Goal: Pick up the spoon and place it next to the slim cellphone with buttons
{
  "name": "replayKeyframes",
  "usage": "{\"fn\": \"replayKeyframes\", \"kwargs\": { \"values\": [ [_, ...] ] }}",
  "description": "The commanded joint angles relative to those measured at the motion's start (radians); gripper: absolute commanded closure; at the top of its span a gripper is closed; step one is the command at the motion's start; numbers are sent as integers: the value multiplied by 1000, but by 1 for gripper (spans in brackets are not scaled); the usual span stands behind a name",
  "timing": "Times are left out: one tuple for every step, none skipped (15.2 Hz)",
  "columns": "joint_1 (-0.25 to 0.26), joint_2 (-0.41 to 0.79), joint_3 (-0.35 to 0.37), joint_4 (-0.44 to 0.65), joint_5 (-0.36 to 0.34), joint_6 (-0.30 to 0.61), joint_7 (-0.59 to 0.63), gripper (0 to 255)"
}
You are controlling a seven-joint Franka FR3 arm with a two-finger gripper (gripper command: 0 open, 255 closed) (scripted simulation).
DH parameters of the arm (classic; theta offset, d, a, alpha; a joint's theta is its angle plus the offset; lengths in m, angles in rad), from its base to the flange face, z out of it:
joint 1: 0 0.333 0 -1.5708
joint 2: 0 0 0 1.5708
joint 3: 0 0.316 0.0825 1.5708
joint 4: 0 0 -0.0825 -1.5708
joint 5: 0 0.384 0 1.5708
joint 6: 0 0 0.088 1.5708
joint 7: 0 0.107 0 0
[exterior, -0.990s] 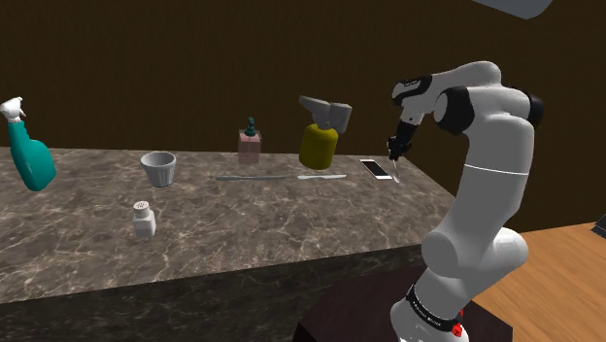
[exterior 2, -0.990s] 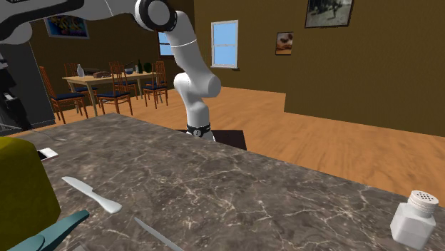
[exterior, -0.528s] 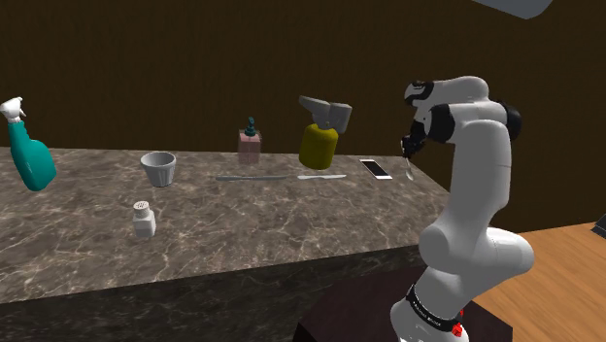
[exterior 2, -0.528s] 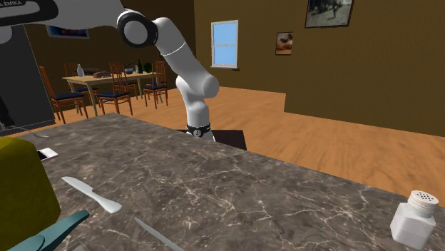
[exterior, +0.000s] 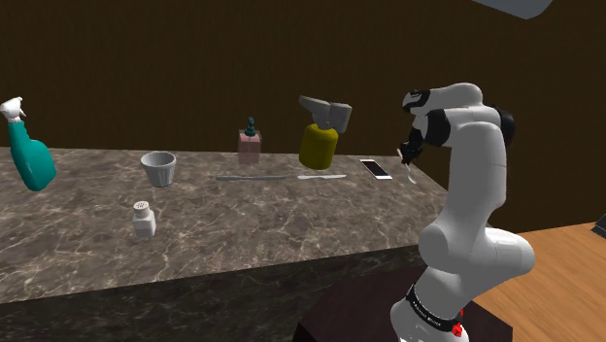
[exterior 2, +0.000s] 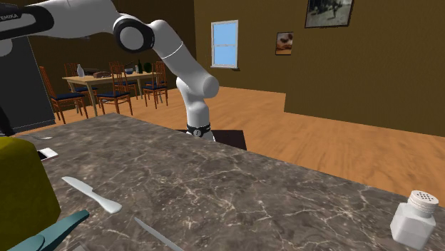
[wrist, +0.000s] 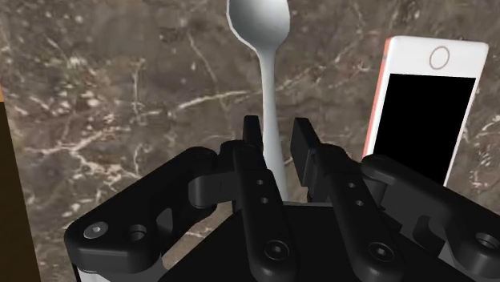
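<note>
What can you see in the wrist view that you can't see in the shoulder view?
Wrist view: the claw open around the handle of the spoon, and beside it the phone with its black screen and round button. Shoulder view: the white arm, teal spray bottle, cup, shaker, soap dispenser and yellow spray bottle. Shared: spoon, phone, marble counter.

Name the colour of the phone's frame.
Pale pink, on the phone; best in the wrist view.

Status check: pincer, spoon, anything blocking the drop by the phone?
Pincer open around spoon, over the counter. Spoon is beside the phone. Yellow spray bottle on phone's other side, not blocking.
</note>
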Motion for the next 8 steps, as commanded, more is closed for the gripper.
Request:
{"fn": "replayKeyframes", "kwargs": {
  "values": [
    [2,3,1,-25,2,27,-4,255],
    [3,6,2,-34,3,39,-6,255],
    [4,9,2,-42,5,50,-8,255],
    [4,13,3,-50,6,61,-9,255],
    [5,16,4,-58,8,73,-11,255],
    [5,20,5,-66,10,83,-12,255],
    [6,22,6,-69,10,88,-13,255],
    [6,22,6,-69,10,89,-13,255]
  ]
}}
